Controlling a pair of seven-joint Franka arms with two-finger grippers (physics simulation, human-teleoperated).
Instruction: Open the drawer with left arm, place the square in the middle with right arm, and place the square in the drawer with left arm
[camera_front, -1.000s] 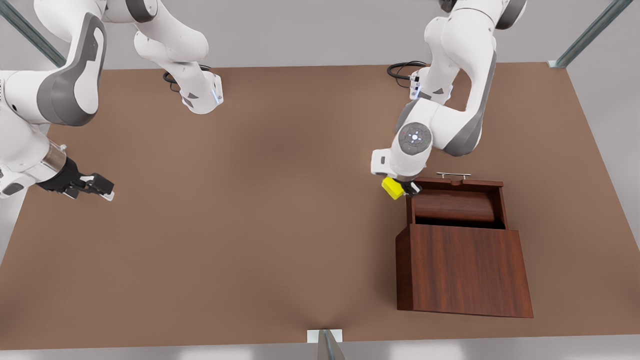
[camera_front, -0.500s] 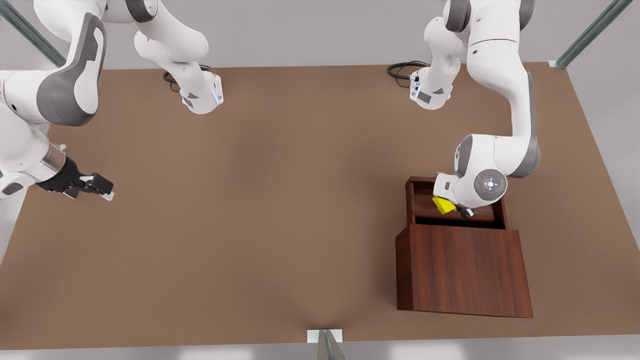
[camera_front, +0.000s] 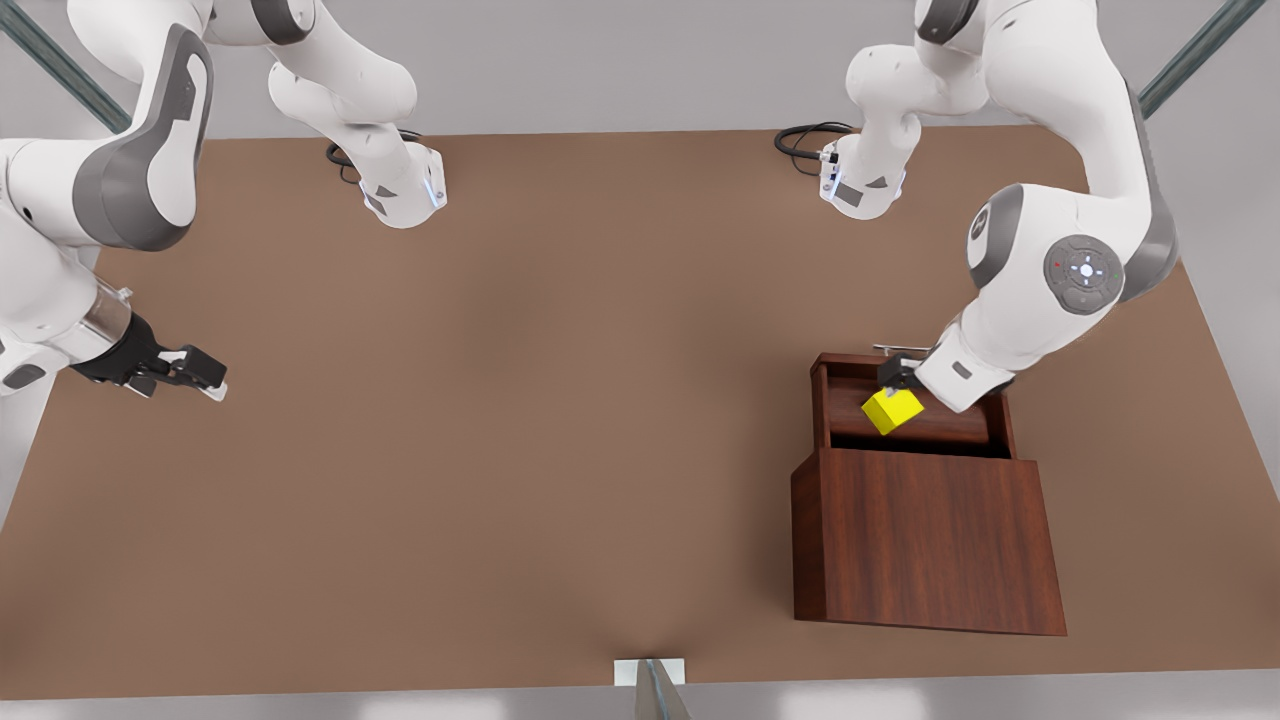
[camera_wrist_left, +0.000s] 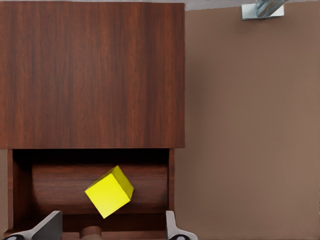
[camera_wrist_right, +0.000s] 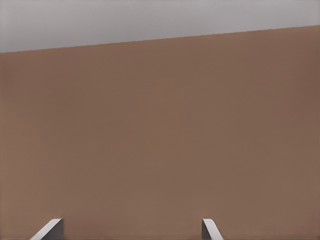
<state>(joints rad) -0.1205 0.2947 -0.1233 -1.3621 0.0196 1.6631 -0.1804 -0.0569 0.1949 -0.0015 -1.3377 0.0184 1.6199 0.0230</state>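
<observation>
In open drawer (camera_wrist_left: 20, 185): square (camera_wrist_left: 109, 192) loose between spread left jaws.

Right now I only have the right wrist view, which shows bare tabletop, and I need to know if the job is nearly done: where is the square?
Observer: The square is within the open drawer, tilted on an edge. I cannot tell whether it has landed.
Operator: Is the left gripper holding it?
Observer: No. The left gripper is open above the drawer, its fingers spread clear of the square.
Operator: And where is my arm?
Observer: The right gripper waits open over the table at the front view's left, far from the cabinet.
</observation>
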